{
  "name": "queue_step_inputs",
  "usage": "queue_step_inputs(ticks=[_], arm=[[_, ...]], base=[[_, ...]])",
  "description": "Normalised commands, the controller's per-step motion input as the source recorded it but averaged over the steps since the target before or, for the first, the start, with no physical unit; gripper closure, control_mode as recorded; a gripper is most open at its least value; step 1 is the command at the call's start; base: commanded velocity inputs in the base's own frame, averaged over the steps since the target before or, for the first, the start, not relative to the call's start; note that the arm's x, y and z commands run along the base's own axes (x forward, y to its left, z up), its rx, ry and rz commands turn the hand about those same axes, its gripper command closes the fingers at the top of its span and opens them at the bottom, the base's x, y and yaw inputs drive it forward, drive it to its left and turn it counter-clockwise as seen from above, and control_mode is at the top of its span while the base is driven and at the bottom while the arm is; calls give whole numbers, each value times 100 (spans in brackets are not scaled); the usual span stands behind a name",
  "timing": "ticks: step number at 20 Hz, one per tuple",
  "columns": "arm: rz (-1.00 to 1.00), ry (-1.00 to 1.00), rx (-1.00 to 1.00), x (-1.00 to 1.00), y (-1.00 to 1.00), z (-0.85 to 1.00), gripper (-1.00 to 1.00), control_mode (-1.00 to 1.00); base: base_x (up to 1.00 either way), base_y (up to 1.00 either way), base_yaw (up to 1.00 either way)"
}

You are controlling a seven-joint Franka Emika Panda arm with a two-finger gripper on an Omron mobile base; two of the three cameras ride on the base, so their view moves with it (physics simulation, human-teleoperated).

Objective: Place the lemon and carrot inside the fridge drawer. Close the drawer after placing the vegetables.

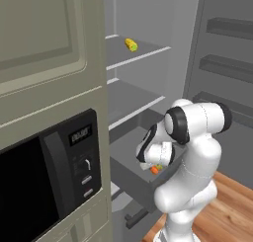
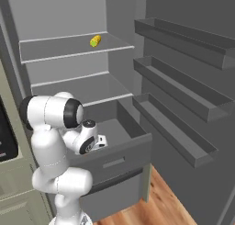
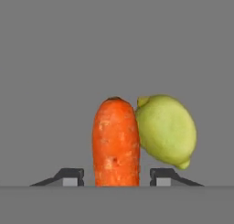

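Observation:
In the hand view the orange carrot (image 3: pixel 116 143) stands between my gripper's (image 3: pixel 117 177) two finger tips, with a small gap on each side, so the jaws are open and off it. The yellow-green lemon (image 3: pixel 167 129) lies against the carrot's right side on the drawer's grey floor. From the left base view the gripper (image 1: pixel 157 163) reaches down into the pulled-out fridge drawer (image 1: pixel 129 179), and a bit of the carrot (image 1: pixel 154 170) shows below the hand. The right base view shows the drawer (image 2: pixel 114 162) open, with the hand (image 2: pixel 97 141) over its left part.
A yellow oblong item (image 1: pixel 131 45) (image 2: pixel 95 40) lies on the upper fridge shelf. Door shelves (image 2: pixel 183 100) run along the right. A microwave (image 1: pixel 44 181) sits in the cabinet on the left. Below the open drawer is a lighter front with a bar handle (image 1: pixel 136 219).

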Motion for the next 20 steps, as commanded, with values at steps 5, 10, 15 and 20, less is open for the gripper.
queue_step_inputs(ticks=[5, 10, 15, 20], arm=[[-6, 0, 0, 7, 0, 28, -100, -100], [-16, -10, 0, -11, -5, 81, -100, -100], [-11, -15, 0, -4, 0, 100, -100, -100], [-11, -4, 2, -40, -25, 97, -100, -100]], base=[[0, 0, 0], [0, 0, 0], [0, 0, 0], [0, 0, 0]])
